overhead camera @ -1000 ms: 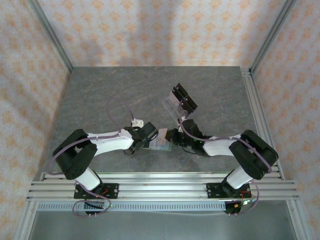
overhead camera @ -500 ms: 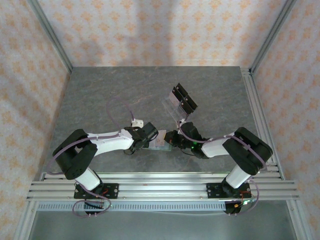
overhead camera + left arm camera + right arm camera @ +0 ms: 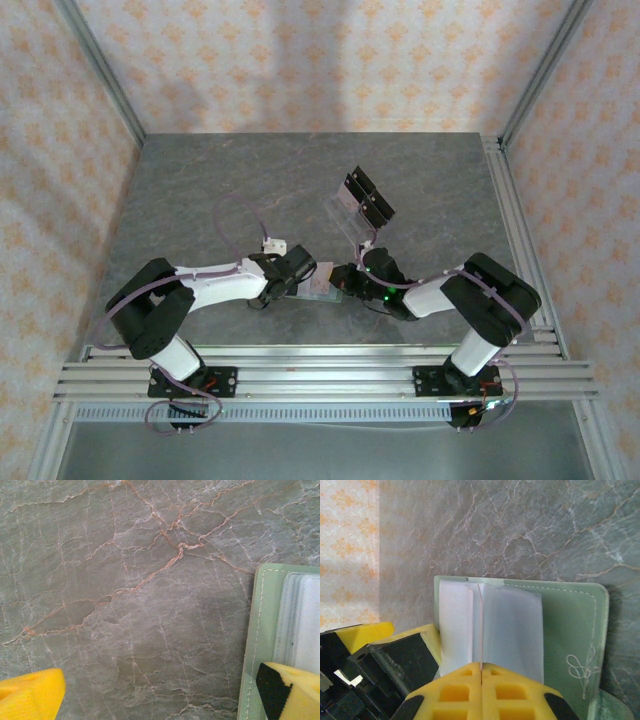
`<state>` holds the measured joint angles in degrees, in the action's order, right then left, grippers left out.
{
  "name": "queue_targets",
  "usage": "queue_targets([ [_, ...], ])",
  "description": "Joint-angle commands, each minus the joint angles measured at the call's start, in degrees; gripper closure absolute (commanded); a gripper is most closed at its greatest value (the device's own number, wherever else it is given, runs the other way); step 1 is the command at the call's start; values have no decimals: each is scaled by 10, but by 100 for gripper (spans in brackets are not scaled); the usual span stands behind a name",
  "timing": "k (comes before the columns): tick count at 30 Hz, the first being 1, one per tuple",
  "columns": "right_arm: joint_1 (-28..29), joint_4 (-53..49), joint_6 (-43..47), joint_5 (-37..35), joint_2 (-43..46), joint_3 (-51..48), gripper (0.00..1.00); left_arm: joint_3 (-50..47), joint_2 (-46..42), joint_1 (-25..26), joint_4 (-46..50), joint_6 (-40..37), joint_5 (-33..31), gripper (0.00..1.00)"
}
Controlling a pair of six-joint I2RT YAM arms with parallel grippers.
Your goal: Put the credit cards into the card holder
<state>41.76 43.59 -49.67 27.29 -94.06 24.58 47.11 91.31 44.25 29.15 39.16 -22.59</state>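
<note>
Pin the card holder (image 3: 570, 625) with your open left tool (image 3: 157, 695); ease the right tool (image 3: 481, 680), pinching the credit card (image 3: 481, 625), straight in.

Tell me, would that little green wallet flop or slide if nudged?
Probably floppy: the wallet looks like soft stitched material with thin clear sleeves that likely bend. It lies flat and open, so it shouldn't roll or tip. On the smooth marbled table it may well slide.
</note>
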Motion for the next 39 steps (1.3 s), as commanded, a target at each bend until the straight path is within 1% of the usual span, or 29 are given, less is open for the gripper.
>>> queue_targets([
  [1, 5, 27, -3, 4, -11, -10, 100, 6, 10, 4, 21, 10, -22, 0],
  [10, 5, 83, -19, 27, -45, -11, 100, 6, 14, 4, 21, 12, -22, 0],
  [30, 4, 240, -67, 37, -131, -19, 100, 4, 14, 4, 20, 12, -24, 0],
  [35, -2, 259, -74, 37, -135, -25, 100, 3, 11, 5, 23, 13, -27, 0],
  [39, -6, 263, -77, 33, -128, -35, 100, 9, 10, 4, 48, 30, -51, 1],
])
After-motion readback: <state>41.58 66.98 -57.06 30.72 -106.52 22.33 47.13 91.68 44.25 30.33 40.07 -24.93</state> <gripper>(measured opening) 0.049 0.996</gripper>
